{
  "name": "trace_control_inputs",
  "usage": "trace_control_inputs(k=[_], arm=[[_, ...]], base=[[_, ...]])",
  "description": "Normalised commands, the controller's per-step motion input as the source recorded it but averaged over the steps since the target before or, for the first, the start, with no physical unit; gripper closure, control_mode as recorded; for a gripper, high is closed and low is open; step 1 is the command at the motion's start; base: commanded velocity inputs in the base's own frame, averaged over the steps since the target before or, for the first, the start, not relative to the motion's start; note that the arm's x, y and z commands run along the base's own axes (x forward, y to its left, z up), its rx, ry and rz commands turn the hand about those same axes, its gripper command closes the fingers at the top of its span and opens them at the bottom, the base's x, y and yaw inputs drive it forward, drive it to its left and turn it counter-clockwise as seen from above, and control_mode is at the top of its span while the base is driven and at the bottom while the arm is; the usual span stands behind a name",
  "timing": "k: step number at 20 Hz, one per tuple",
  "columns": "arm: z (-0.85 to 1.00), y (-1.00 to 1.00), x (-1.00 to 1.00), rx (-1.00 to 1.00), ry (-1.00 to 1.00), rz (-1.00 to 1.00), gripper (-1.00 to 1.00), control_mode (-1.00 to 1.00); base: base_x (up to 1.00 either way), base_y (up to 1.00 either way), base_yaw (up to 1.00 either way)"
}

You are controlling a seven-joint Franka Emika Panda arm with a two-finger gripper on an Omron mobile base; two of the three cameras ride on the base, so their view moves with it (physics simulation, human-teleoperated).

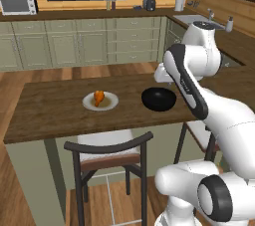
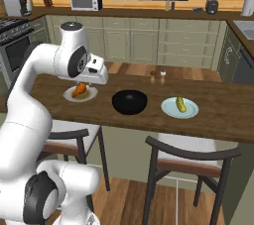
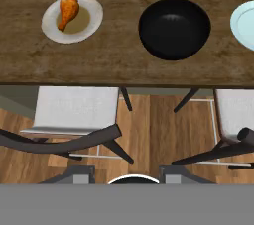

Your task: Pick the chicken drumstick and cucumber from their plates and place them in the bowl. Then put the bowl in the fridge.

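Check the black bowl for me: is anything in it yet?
Empty. The hand view looks into the bowl and shows bare black. The chicken drumstick lies on its plate; the cucumber on the other plate.

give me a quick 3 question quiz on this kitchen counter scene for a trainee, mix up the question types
1. True or false: the chicken drumstick already lies in the black bowl.
2. Multiple choice: in the right base view, the cucumber lies on
A. a cream-white plate
B. a pale blue plate
C. the bare counter
3. Fill in: on the counter, the bowl stands ______ the two plates.

Key
1. False. The drumstick lies on the cream-white plate; the bowl is empty.
2. B
3. between
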Motion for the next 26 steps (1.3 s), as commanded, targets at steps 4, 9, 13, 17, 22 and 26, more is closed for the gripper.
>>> trace_control_inputs(k=[4,9,13,17,22,26], arm=[[-0.09,0.0,-0.48,-0.01,0.03,0.0,-1.0,-1.0],[-0.15,-0.32,-0.49,0.0,0.12,0.0,-1.0,-1.0],[-0.13,-0.89,0.0,0.0,0.11,0.04,-1.0,-1.0],[-0.21,-1.0,0.05,-0.01,0.07,0.08,-1.0,-1.0],[-0.22,-0.98,0.31,0.0,0.04,0.11,-1.0,-1.0],[-0.12,-0.94,0.55,0.0,0.01,0.12,-1.0,-1.0]], base=[[0.0,0.0,0.0],[0.0,0.0,0.0],[0.0,0.0,0.0],[0.0,0.0,0.0],[0.0,0.0,0.0],[0.0,0.0,0.0]])
